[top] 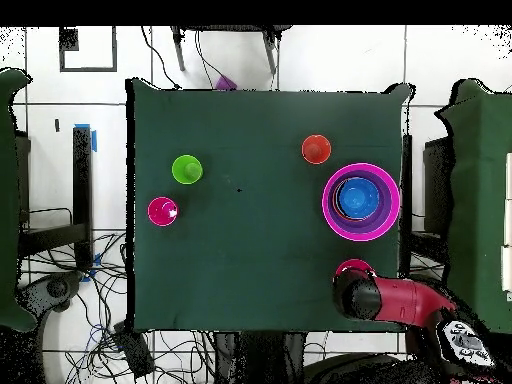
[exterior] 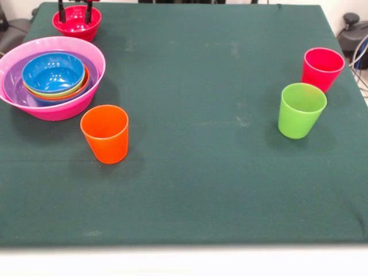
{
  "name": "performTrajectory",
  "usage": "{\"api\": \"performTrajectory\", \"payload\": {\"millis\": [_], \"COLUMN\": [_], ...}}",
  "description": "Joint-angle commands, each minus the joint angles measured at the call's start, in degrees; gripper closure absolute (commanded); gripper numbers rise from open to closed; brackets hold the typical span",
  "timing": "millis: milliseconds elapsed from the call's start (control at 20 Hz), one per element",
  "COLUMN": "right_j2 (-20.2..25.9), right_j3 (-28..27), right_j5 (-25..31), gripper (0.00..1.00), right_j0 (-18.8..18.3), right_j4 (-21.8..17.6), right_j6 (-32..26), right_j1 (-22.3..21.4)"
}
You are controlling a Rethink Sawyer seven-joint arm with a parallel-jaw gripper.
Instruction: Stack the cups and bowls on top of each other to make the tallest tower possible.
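Note:
The tower [exterior: 52,77] stands at the left: a huge pink bowl [exterior: 57,110] holding purple, orange and lime green bowls, with a blue bowl [exterior: 53,71] on top. I cannot make out a light blue bowl. The tower also shows in the overhead view [top: 361,200]. A red-pink bowl [exterior: 76,26] sits alone at the far left corner. My gripper [exterior: 75,12] is open, its two dark fingers [exterior: 61,11] reaching down into that bowl. The orange cup [exterior: 105,133], lime green cup [exterior: 301,109] and red-pink cup [exterior: 322,68] stand upright and apart.
In the overhead view my red arm [top: 385,298] covers part of the red-pink bowl [top: 352,268]. The cups there are orange [top: 316,149], green [top: 187,169] and red-pink [top: 163,211]. The green tablecloth [exterior: 201,172] covers the table; cables lie on the floor around it.

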Motion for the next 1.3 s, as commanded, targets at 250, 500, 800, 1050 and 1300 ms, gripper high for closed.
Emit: {"api": "performTrajectory", "payload": {"millis": [250, 500, 800, 1050, 1300], "right_j2": [5.9, 7.1, 7.4, 9.5, 8.9], "right_j3": [0.7, 4.0, 4.1, 5.1, 7.1], "right_j5": [9.3, 9.9, 8.5, 6.3, 4.5], "gripper": [0.00, 0.00, 0.00, 0.00, 0.00], "right_j0": [1.3, 2.0, 2.0, 0.5, 0.7], "right_j4": [2.7, 4.8, 5.2, 7.2, 7.6], "right_j6": [1.7, 4.0, 4.1, 5.6, 6.8], "right_j1": [-2.3, -3.7, -2.7, -1.0, -1.7]}}
